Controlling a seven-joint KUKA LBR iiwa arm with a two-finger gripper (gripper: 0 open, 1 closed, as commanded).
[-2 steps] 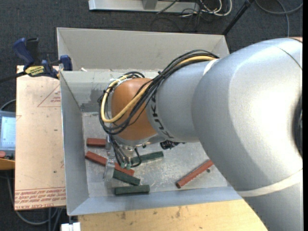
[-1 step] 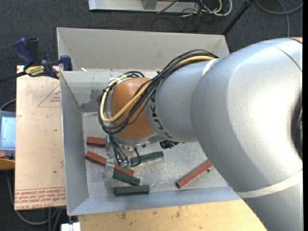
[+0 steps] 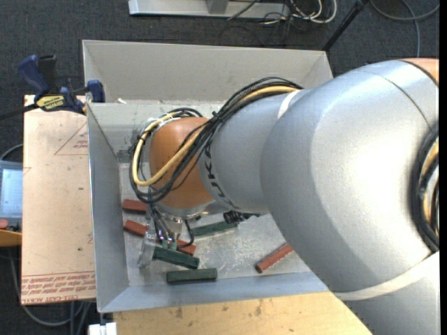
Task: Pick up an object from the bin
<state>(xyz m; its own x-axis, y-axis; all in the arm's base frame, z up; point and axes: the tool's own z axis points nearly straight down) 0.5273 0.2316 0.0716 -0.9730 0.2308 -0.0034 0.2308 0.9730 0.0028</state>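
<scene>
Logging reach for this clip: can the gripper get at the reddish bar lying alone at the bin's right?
Probably yes: the reddish bar lies flat with bare bin floor around it, and nothing stands between it and the gripper over the left-hand sticks.

Seven show in all: four reddish-brown sticks (image 3: 274, 257) and three dark green sticks (image 3: 191, 276).

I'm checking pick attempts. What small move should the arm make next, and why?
Probably ease slightly lower onto the dark green bar. The gripper sits at that bar's left end, low in the bin's near-left corner. A second green bar and red sticks lie close by, so a sideways move might nudge them.
</scene>
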